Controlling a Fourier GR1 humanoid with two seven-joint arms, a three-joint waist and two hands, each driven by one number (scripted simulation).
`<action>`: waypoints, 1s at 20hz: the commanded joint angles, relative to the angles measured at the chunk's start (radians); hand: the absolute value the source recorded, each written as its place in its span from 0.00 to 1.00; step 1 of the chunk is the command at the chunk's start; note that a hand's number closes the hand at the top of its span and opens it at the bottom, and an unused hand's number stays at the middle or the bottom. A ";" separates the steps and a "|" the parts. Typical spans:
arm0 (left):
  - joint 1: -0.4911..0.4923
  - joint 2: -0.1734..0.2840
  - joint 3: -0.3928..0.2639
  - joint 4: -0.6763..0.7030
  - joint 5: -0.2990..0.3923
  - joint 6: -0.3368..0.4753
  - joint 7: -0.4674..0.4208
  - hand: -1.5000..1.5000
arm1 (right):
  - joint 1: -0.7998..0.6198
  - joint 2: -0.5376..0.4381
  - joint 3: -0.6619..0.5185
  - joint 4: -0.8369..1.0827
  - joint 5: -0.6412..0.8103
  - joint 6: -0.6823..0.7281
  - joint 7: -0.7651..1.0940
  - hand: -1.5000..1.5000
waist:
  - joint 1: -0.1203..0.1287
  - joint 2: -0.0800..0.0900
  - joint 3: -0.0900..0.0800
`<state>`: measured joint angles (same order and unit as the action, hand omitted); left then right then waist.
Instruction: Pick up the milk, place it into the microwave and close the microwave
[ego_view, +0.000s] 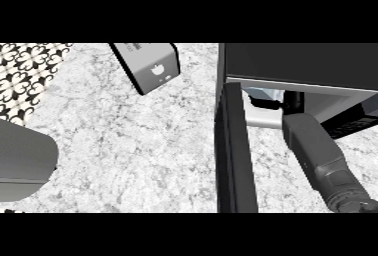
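A microwave (295, 65) stands at two o'clock on the counter (133, 150), its open door (235, 150) jutting toward six; a tilted box (151, 62) lies at twelve, left of it.

One microwave (295, 60), one milk carton (260, 93), one toaster (151, 62)

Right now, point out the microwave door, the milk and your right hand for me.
Microwave door (235, 150), head view: on the top edge of the open door.
Milk (260, 94), head view: on the pale carton inside the microwave opening.
Right hand (289, 102), head view: on the black hand, reaching into the microwave beside the milk.
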<state>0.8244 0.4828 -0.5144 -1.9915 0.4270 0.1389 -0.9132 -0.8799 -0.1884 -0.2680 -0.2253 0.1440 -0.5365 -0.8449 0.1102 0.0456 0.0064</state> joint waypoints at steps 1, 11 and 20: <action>-0.014 -0.004 0.021 0.015 0.018 0.001 0.007 0.00 | -0.034 -0.008 -0.040 0.001 -0.028 -0.019 -0.048 1.00 | 0.002 0.002 0.000; -0.050 0.011 0.026 0.023 0.016 -0.018 0.026 0.00 | -0.069 -0.018 -0.045 0.025 0.026 -0.309 -0.044 1.00 | 0.023 0.015 0.000; -0.047 0.027 0.024 0.034 0.005 -0.037 0.013 0.00 | 0.005 -0.135 0.040 0.220 0.160 -0.583 0.232 0.00 | 0.058 0.038 -0.012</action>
<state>0.7785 0.4965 -0.4940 -1.9519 0.4343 0.1113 -0.9019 -0.9182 -0.2712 -0.2693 -0.0950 0.2459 -0.9347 -0.7131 0.1611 0.0752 -0.0096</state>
